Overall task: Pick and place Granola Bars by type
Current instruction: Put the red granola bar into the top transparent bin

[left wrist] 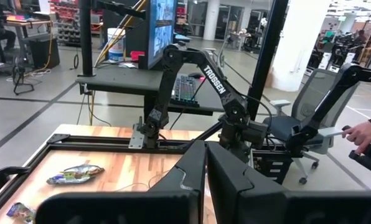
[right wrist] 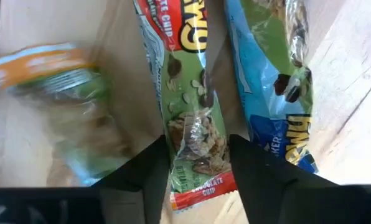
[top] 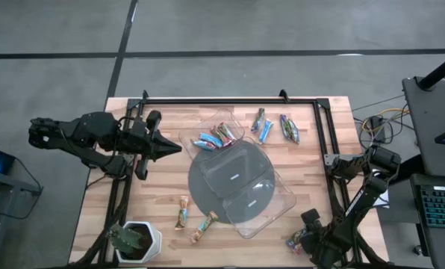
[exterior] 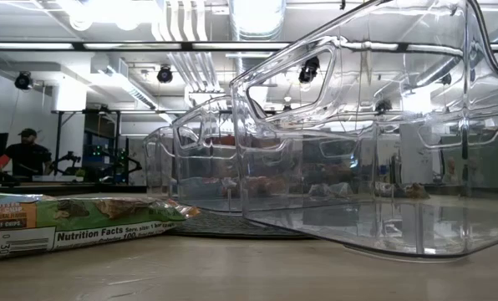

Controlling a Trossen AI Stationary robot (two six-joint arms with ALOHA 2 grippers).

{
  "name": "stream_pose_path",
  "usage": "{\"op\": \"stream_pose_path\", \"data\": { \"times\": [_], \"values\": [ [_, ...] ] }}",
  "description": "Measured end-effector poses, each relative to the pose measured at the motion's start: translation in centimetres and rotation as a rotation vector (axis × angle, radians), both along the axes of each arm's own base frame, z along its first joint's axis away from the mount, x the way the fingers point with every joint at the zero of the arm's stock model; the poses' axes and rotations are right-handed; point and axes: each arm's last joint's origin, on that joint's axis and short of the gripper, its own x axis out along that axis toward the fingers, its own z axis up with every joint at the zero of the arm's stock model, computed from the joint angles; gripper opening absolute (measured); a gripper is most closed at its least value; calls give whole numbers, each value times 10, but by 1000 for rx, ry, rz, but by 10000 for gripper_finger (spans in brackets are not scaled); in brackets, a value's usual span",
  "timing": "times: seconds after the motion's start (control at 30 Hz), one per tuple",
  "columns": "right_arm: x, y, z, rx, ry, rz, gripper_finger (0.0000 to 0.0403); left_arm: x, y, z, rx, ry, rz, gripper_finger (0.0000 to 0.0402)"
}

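Granola Bars lie scattered on the wooden table. Several sit in the far clear tray (top: 213,137), three lie by the far edge (top: 266,128), and two lie near the plant (top: 194,218). My right gripper (right wrist: 198,152) points down at the near right corner (top: 303,237), open, with one finger on each side of a green bar (right wrist: 195,118) lying flat. A blue bar (right wrist: 272,93) and an orange-green bar (right wrist: 55,93) lie beside it. My left gripper (top: 168,147) hovers shut and level at the left, holding nothing. My right gripper comes from above with its fingers (right wrist: 149,171) across the green bar near one end (right wrist: 201,165), one at each long edge of the wrapper. I cannot tell whether they touch it. The bar lies flat on the table.
A grey disc (top: 207,187) lies mid-table with a second clear tray (top: 282,202) partly on it. A white-potted plant (top: 137,240) stands at the near left corner. A black frame (top: 230,99) rims the table. A person's hand (left wrist: 366,137) shows beyond the table.
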Motion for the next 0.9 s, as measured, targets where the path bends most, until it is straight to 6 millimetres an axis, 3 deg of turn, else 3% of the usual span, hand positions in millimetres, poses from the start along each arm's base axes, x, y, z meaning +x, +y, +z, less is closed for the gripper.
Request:
{"op": "stream_pose_path", "data": {
  "times": [0.3, 0.5, 0.7, 0.9],
  "values": [
    [2, 3, 4, 15, -7, -2, 67, -2, 1, 1, 6, -5, 26, 0],
    [4, 8, 14, 33, -15, -4, 40, -4, 2, 2, 5, -12, 26, 0],
    [6, 9, 41, -8, 8, -8, 38, -6, 2, 2, 23, -16, 25, 0],
    [13, 8, 82, 5, -6, -30, 38, -8, 3, 3, 47, -28, 25, 0]
  ]
}}
